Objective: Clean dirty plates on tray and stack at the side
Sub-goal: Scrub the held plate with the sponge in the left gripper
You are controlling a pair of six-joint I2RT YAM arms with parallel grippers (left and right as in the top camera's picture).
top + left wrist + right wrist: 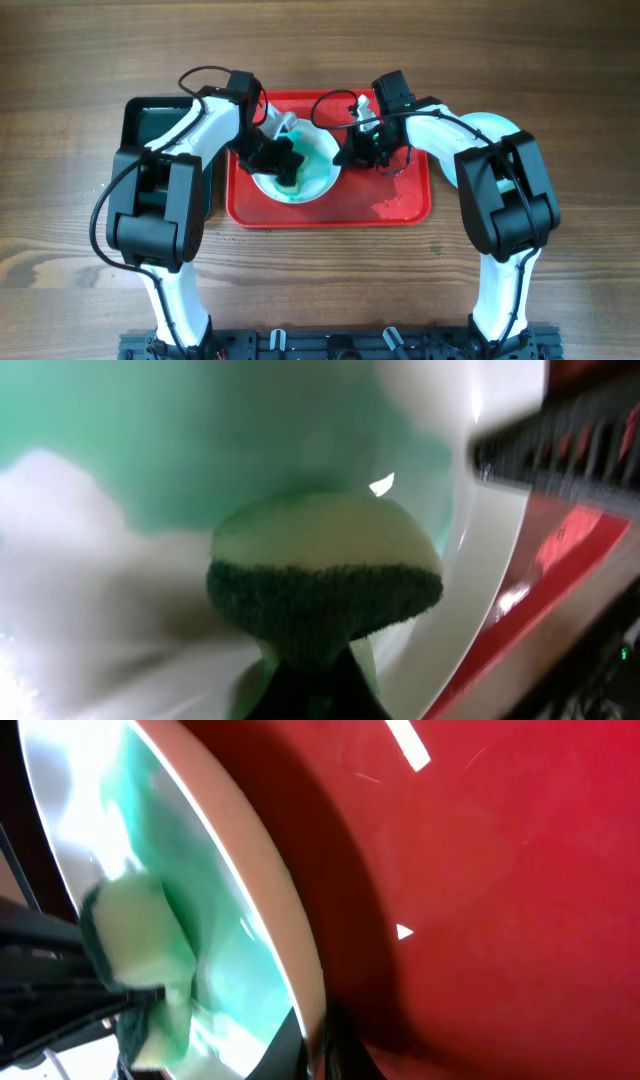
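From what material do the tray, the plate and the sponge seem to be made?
The tray: probably plastic, glossy red, with sharp light reflections. The plate: smooth and shiny, ceramic or hard plastic; I cannot tell which. The sponge: soft pale foam with a rough dark green scouring layer.

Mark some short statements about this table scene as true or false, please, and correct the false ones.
1. The plate lies on the red tray. True.
2. The left gripper holds a sponge against the plate. True.
3. The plate is already wiped clean. False: a green smear covers much of it.
4. The right gripper hangs open above bare wood. False: it is shut on the plate's rim, over the red tray.
5. The black tray lies on the right gripper's side. False: it lies on the left gripper's side of the red tray.
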